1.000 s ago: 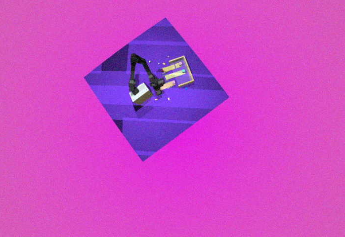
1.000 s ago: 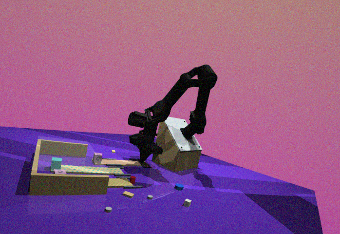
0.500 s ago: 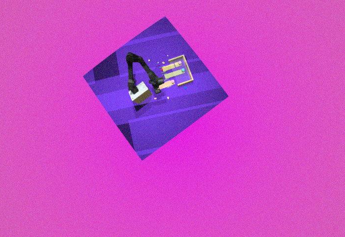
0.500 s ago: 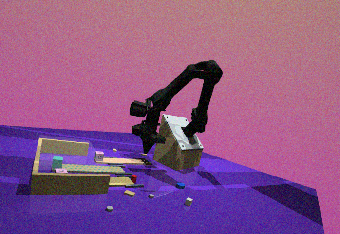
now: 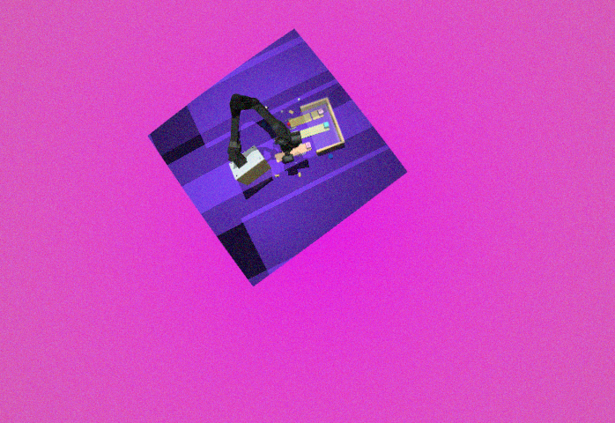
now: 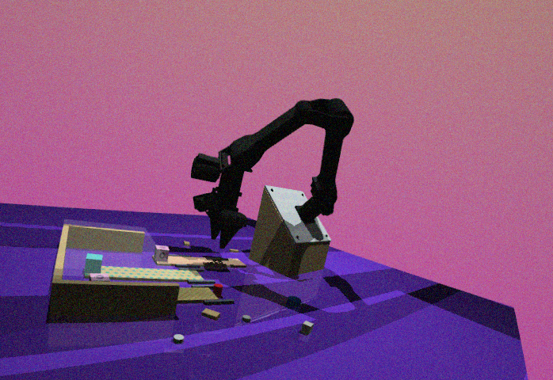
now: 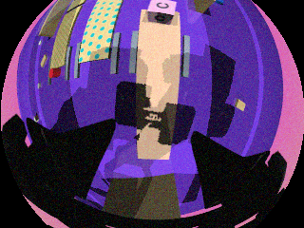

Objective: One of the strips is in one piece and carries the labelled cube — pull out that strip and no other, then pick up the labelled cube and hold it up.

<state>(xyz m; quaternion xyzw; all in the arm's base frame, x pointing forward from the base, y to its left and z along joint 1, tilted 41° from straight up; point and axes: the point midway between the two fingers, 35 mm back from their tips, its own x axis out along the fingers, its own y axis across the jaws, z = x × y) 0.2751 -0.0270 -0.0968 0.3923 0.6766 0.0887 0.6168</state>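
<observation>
A plain peach strip (image 5: 295, 151) (image 6: 196, 260) (image 7: 155, 57) lies in one piece, drawn fully out of the open tray (image 5: 337, 124) (image 6: 111, 300). The pale labelled cube (image 5: 307, 144) (image 6: 162, 251) (image 7: 163, 7) stands on its far end. My gripper (image 5: 288, 155) (image 6: 224, 239) (image 7: 155, 129) is open, empty, and hangs a little above the strip's near end. A dotted strip (image 5: 314, 130) (image 6: 151, 273) (image 7: 104, 15) lies beside it with a teal cube (image 5: 326, 124) (image 6: 93, 263) on it. A third olive strip (image 5: 299, 120) lies further over.
The arm's slanted base block (image 5: 251, 166) (image 6: 286, 237) stands close beside the gripper. A red cube (image 6: 217, 287), a blue block (image 6: 292, 301), a tan block (image 6: 210, 313), small grey discs (image 6: 177, 338) and thin dark bars (image 6: 219, 301) lie loose around the tray's open side.
</observation>
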